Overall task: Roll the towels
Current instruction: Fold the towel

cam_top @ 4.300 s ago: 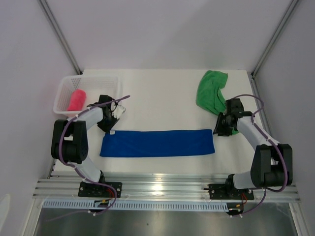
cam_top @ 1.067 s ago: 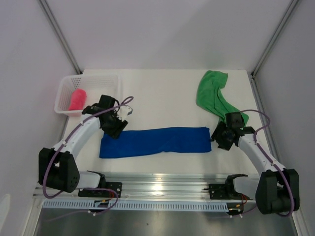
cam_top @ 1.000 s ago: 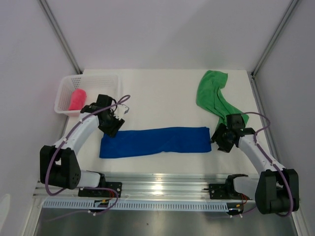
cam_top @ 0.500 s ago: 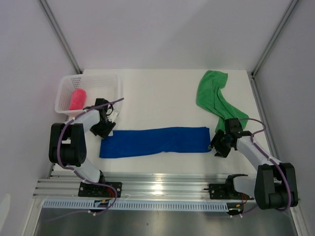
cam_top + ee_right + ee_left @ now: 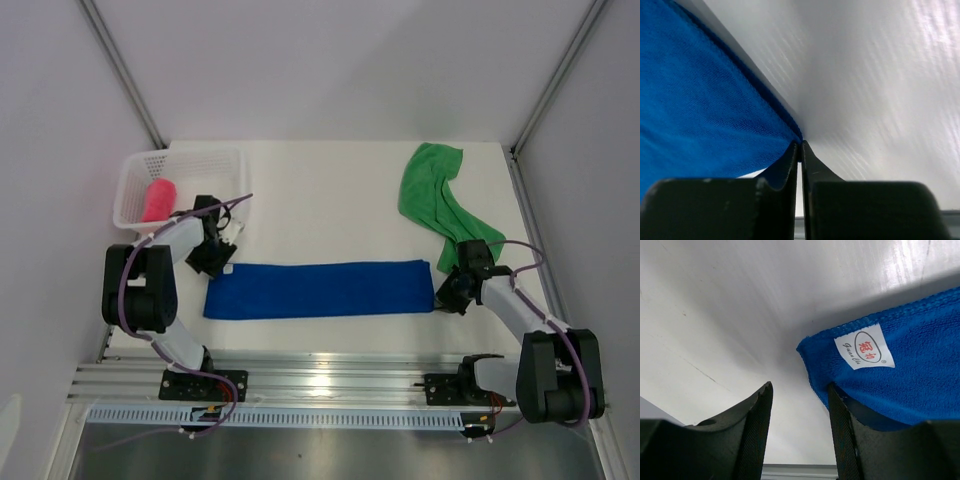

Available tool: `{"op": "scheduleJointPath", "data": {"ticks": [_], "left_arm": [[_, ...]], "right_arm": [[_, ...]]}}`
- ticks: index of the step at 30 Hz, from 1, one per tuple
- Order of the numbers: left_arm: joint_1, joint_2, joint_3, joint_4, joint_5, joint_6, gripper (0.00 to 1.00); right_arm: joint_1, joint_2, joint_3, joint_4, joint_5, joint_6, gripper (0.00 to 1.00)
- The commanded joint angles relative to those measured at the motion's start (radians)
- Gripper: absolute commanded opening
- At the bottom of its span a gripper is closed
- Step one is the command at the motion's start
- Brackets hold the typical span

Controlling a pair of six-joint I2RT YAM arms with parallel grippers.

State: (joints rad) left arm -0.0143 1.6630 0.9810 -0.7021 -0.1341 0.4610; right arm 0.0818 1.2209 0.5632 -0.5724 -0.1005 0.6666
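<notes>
Towel point(image 5: 318, 290) — blue, long axis left–right; right end effector point(image 5: 800, 145) pinches its corner, left end effector point(image 5: 800, 390) gapes.

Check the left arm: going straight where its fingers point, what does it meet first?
Probably the blue towel, at its corner with the white label, just ahead of the open left fingers; depth is unclear, so maybe the table first.
</notes>
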Motion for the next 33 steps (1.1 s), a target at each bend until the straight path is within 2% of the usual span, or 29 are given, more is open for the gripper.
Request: {"op": "scheduleJointPath", "data": {"ticks": [1,7,9,10,12,14,20,26,33], "left_arm": [[0.007,0.007,0.059,-0.037,0.042,-0.016,0.51],[0.007,0.014,0.094,-0.075,0.060,-0.013,0.51],[0.007,0.012,0.094,-0.086,0.070,-0.015,0.51],[0.007,0.011,0.094,-0.091,0.071,-0.016,0.51],[0.007,0.003,0.091,-0.096,0.067,-0.016,0.51],[0.007,0.003,0.082,-0.093,0.060,-0.016,0.52],[0.007,0.012,0.074,-0.088,0.067,-0.025,0.51],[0.008,0.015,0.073,-0.092,0.076,-0.027,0.51],[0.007,0.014,0.076,-0.091,0.080,-0.033,0.51]], "right_arm": [[-0.010,-0.061,0.040,-0.082,0.090,0.007,0.02],[-0.011,-0.063,0.035,-0.096,0.079,0.004,0.01],[-0.011,-0.063,0.030,-0.093,0.073,0.004,0.04],[-0.011,-0.055,0.033,-0.098,0.073,0.001,0.16],[-0.013,-0.037,0.049,-0.113,0.081,-0.009,0.34],[-0.014,-0.035,0.061,-0.122,0.085,-0.019,0.37],[-0.016,-0.014,0.081,-0.066,0.075,-0.004,0.40],[-0.016,0.054,0.027,0.003,0.030,0.021,0.37],[-0.016,0.034,0.000,-0.035,0.035,0.033,0.41]]}}
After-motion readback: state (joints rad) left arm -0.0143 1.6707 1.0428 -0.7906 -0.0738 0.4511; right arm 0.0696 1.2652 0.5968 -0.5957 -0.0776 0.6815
